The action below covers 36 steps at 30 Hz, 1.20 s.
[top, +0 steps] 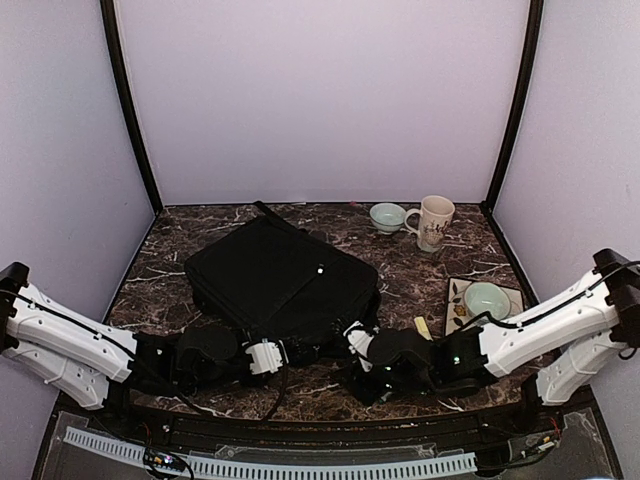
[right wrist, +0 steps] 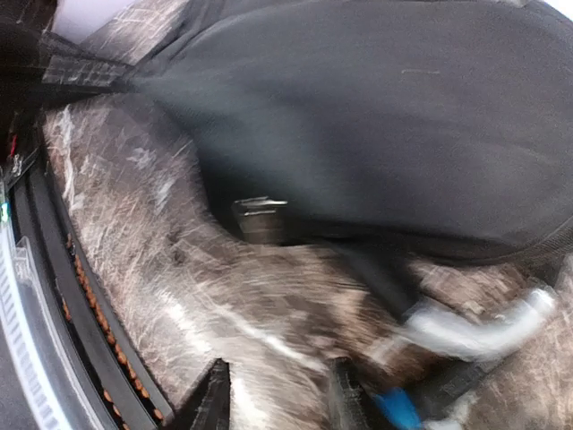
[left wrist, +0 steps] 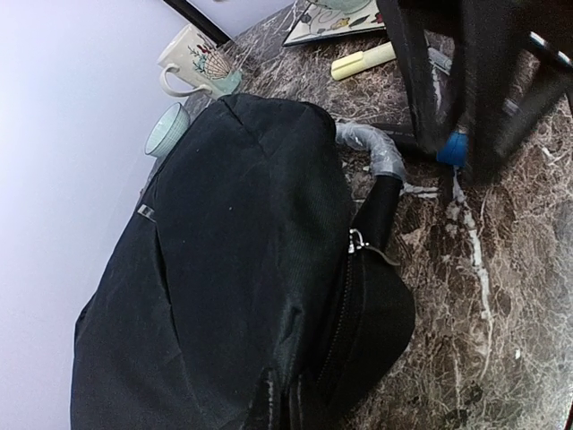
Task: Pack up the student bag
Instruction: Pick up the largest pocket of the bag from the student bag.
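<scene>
Overhead; wrist views close beside student bag (top: 283,280)

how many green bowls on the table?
2. One bowl at the back beside the mug; the other bowl on the patterned tray at right. The student bag could hide more.

You were working in a lab-style robot test booth, not a home. Plain pale wall panels (top: 320,100) closed in the back and both sides, joined by black corner posts (top: 130,110). A marble-patterned tabletop (top: 330,225) filled mid-frame. White robot arms (top: 60,340) reached in from the lower corners, and a slotted white cable duct (top: 270,465) ran along the bottom edge.
</scene>
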{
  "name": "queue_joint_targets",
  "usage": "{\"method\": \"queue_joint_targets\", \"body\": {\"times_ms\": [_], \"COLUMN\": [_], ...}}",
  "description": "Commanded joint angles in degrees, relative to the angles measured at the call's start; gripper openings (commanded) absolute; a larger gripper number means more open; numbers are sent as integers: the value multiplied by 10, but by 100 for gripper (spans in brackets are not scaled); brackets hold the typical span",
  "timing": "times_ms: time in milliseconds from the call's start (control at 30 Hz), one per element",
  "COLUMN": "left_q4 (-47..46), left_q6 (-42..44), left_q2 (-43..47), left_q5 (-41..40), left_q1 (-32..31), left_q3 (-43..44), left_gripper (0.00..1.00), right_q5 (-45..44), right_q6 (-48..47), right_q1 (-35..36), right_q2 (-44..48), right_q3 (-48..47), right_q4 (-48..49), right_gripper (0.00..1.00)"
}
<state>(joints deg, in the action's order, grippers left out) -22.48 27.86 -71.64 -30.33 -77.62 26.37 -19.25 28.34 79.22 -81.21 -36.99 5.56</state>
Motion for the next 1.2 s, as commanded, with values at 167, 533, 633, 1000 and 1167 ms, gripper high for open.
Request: {"method": "queue_joint_targets", "body": {"times_ms": [167, 533, 633, 1000, 1167], "left_q4": [35, 38, 38, 48, 50], "left_q6": [-44, -58, -61, -65, -65], "left_q2": [13, 30, 32, 32, 29], "left_q5": [19, 46, 54, 67, 68], "left_q1": [2, 2, 1, 1, 2], "left_q3": [47, 46, 47, 50, 52], "left_gripper": [0, 0, 0, 0, 0], "right_q5": [-69, -155, -165, -166, -171], "right_q6": [-21, -24, -34, -64, -79], "right_q1": [30, 30, 31, 30, 31], "right_q2": [-158, -164, -180, -213, -218], "right_q3": [-100, -40, -35, -29, -20], "right_q4": [51, 208, 245, 333, 367], "right_gripper": [51, 54, 53, 36, 29]}}
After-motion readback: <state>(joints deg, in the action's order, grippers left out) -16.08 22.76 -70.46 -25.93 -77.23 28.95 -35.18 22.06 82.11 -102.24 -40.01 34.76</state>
